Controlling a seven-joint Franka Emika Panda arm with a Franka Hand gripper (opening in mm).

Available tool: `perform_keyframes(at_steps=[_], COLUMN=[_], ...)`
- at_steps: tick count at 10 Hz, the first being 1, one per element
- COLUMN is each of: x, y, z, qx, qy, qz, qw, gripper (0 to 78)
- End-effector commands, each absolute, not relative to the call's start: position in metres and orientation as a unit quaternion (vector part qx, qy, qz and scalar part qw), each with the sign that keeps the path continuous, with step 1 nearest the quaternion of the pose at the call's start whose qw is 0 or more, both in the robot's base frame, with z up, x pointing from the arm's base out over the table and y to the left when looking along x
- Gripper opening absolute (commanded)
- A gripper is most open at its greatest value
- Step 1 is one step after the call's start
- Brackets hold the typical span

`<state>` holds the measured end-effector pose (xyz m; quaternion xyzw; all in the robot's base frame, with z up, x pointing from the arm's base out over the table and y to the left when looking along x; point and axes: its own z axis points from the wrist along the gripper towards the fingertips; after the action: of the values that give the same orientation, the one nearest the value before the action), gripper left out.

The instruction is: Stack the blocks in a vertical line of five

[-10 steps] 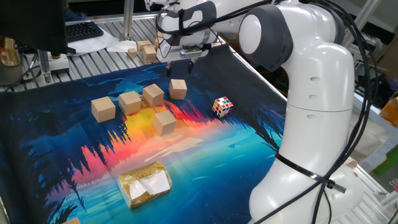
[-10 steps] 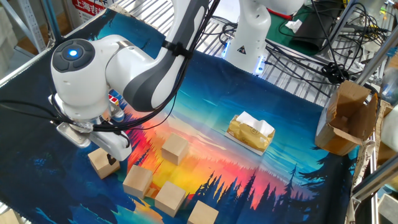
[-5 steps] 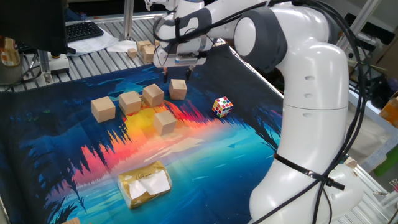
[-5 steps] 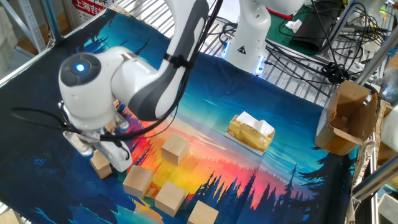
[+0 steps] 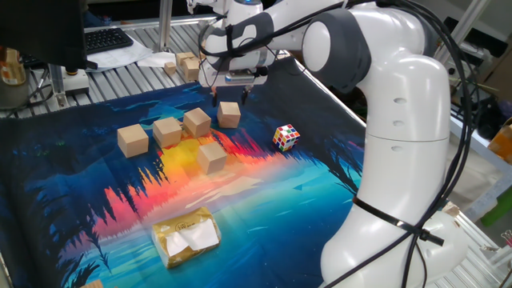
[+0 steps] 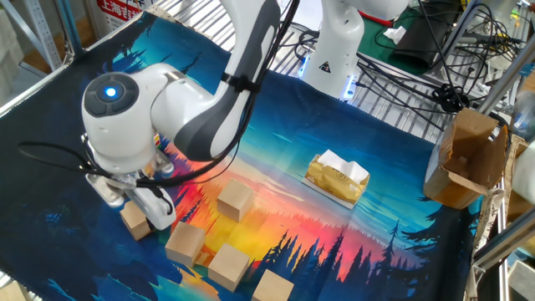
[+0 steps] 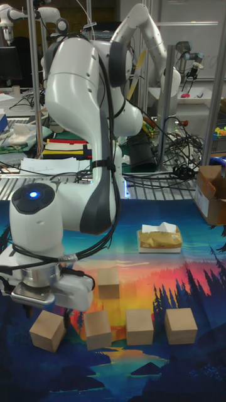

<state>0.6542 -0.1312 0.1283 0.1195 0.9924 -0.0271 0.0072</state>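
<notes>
Wooden blocks (image 5: 186,132) loose on printed mat (image 5: 104,208), none stacked. Gripper (image 5: 229,94) directly above farthest block (image 5: 229,114), fingers parted, flanking its top, holding nothing. Puzzle cube (image 5: 286,137) nearby.

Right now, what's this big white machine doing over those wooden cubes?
The white robot arm's gripper hangs just above the farthest plain tan wooden cube, fingers open on either side, apparently about to pick it up. The other four tan cubes lie separately on the colourful mat; nothing is stacked yet. A multicoloured puzzle cube sits untouched.
</notes>
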Motion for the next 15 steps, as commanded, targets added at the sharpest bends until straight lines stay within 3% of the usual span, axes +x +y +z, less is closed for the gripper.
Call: perform_keyframes(at_steps=[1, 15], x=[0.653, 0.649], y=[-0.144, -0.141], z=[0.124, 0.104], qx=[0.115, 0.145], qy=[0.993, 0.989], qz=[-0.025, -0.015], qw=[0.012, 0.014], gripper=[77.4, 77.4])
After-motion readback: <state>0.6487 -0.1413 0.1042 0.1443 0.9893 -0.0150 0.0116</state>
